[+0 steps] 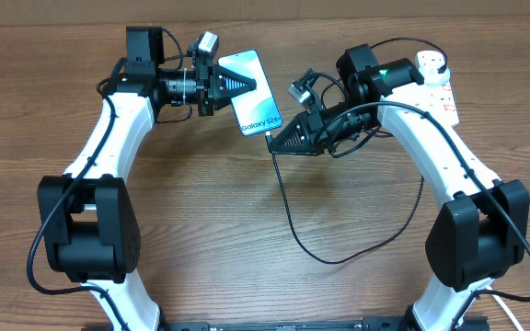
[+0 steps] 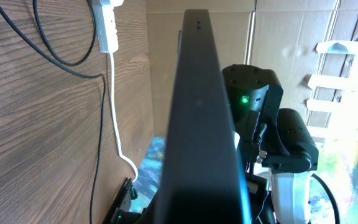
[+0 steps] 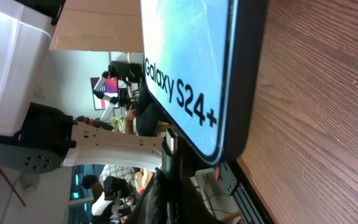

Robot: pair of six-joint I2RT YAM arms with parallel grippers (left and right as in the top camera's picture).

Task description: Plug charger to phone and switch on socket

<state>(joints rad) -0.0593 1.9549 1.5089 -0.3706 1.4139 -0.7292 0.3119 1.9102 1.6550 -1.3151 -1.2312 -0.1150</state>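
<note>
The phone faces up at the back middle of the table, its light blue screen reading "Galaxy S24+". My left gripper is shut on its left long edge. In the left wrist view the phone fills the middle as a dark slab seen edge on and hides my fingers. My right gripper is shut on the charger's connector end, right at the phone's lower short edge. The thin black charger cable loops down over the table and back up to the right. The white socket lies at the back right, partly under my right arm.
The socket's thick white cord runs along the table's right side, beside the black cable. The right arm with its green light stands just beyond the phone. Bare wooden tabletop lies between the two arms.
</note>
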